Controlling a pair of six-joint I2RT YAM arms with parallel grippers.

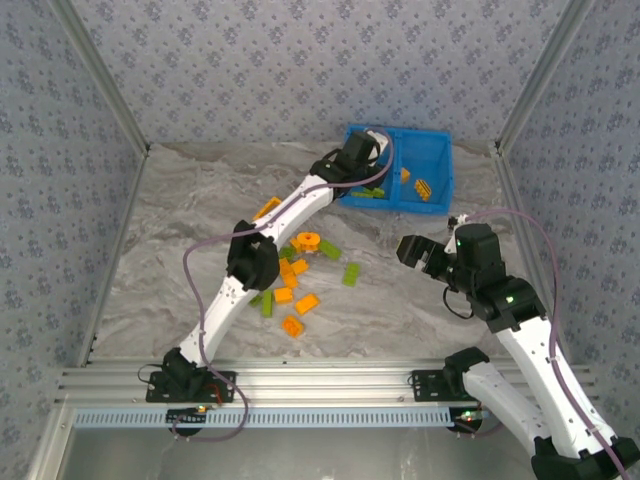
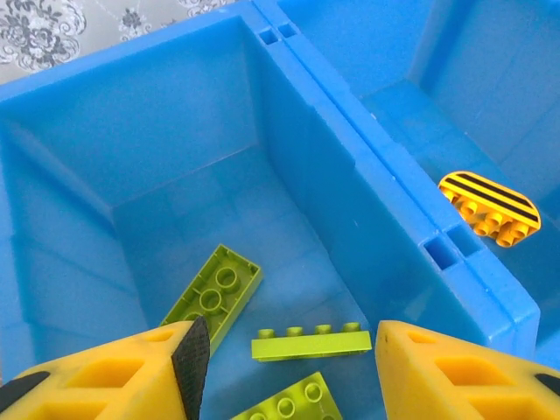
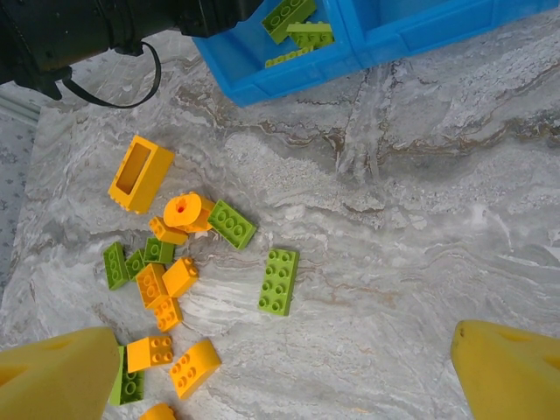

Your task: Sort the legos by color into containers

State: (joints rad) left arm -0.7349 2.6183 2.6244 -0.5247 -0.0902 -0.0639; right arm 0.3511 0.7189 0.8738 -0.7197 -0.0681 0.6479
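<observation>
Legos (image 1: pixel 307 303) lie loose on the grey marble-pattern table (image 1: pixel 180 220), clustered left of centre in the top view, with orange and lime green mixed. At the cluster's far left edge lies the open orange frame (image 1: pixel 267 208), apart from the other bricks in the right wrist view. The round orange piece (image 1: pixel 308 241) sits on the far side of the cluster; the right wrist view shows it touching a two-by-four lime green brick (image 3: pixel 231 224). Another lime green brick (image 1: pixel 352 274) lies alone, just right of the cluster.

The left arm (image 1: pixel 250 260) reaches across the cluster to the blue bin (image 1: pixel 440 135) at the far side of the table. The left gripper (image 2: pixel 290 359) is over the left compartment (image 2: pixel 131 122). Its yellow fingers (image 2: pixel 122 376) stand apart with nothing between them. Three lime green bricks (image 2: pixel 214 296) lie on that compartment's floor, one of them on its side.

Past the centre divider (image 2: pixel 367 201), the right compartment (image 2: pixel 490 79) holds an orange rounded piece with black stripes (image 2: pixel 488 206). In the top view, a second orange brick (image 1: pixel 405 174) lies near it.

The right gripper (image 3: pixel 280 367) hovers above bare table, right of the cluster and on the near side of the bin. Its fingers (image 3: pixel 507 367) are spread wide and hold nothing.
</observation>
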